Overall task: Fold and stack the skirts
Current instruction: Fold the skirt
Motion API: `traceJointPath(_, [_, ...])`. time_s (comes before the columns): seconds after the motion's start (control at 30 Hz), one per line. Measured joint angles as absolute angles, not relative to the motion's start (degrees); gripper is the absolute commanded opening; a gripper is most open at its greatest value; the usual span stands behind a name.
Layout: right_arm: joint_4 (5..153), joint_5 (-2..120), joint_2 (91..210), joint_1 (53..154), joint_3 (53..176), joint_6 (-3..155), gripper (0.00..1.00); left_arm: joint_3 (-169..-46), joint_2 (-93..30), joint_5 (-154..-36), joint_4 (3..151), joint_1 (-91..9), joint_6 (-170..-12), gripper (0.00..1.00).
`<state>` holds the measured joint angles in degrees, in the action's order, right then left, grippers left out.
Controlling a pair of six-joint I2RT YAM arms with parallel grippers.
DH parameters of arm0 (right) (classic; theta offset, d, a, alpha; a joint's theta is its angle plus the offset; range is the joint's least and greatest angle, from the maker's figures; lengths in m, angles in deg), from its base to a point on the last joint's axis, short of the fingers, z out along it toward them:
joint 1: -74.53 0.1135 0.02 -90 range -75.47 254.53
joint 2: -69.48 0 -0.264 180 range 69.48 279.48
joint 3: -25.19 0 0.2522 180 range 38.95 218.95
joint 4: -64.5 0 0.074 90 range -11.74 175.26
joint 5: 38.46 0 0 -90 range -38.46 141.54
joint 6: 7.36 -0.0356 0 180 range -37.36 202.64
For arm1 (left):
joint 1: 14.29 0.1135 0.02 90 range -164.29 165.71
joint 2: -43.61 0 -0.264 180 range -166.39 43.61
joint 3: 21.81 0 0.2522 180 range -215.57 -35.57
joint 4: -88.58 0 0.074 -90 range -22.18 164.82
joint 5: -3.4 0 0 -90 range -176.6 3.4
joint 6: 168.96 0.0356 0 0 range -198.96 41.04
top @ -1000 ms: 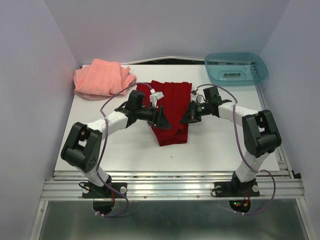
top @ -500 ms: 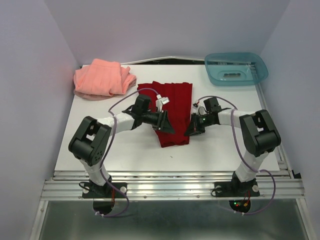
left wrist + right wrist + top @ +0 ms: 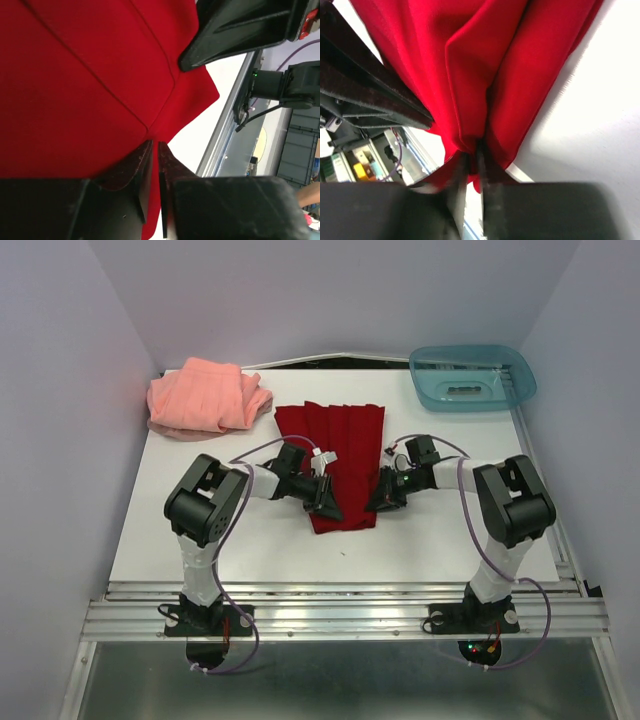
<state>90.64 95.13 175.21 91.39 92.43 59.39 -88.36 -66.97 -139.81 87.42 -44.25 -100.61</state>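
Red pleated skirt lies at the centre of the table, long axis running away from me. My left gripper and right gripper flank its near end, each pinched tight on its cloth. Salmon skirt sits far left, nearer my left arm.

From above, the left gripper and right gripper hide parts of the side edges of the deep red pleated cloth skirt. Both wrist views crop it at their borders.
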Motion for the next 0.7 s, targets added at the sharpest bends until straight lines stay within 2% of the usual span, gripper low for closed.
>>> traceJointPath(0.03, [90.6, 95.0, 175.0, 91.4, 92.3, 59.2, 0.3, -89.2, -67.2, -139.8, 86.1, -43.9, -99.9, 0.22])
traceJointPath(0.07, [90.4, 94.9, 174.7, 91.4, 92.2, 59.0, 0.5, -89.8, -67.4, -139.6, 85.1, -43.6, -99.2, 0.21])
traceJointPath(0.1, [90.3, 94.5, 173.9, 91.4, 92.2, 58.6, 0.56, -90.5, -67.5, -139.3, 84.0, -43.4, -98.4, 0.21])
traceJointPath(0.17, [90.2, 93.0, 171.0, 91.4, 92.1, 58.2, 0.61, -91.2, -67.5, -138.6, 82.5, -43.2, -96.4, 0.2])
traceJointPath(0.27, [90.3, 88.6, 166.1, 90.4, 92.5, 58.3, 0.61, -91.3, -66.9, -137.5, 80.8, -43.6, -93.6, 0.19])
traceJointPath(0.4, [90.3, 82.9, 165.6, 88.6, 97.5, 58.7, 0.61, -91.5, -65.6, -135.3, 77.6, -43.9, -89.4, 0.18])
traceJointPath(0.6, [89.8, 76.9, 174.0, 87.9, 108.0, 58.7, 0.64, -92.7, -65.3, -134.6, 74.0, -43.9, -85.4, 0.16])
traceJointPath(0.7, [89.2, 74.8, 179.1, 87.7, 112.0, 58.3, 0.68, -93.0, -65.3, -134.6, 73.2, -43.9, -84.5, 0.16])
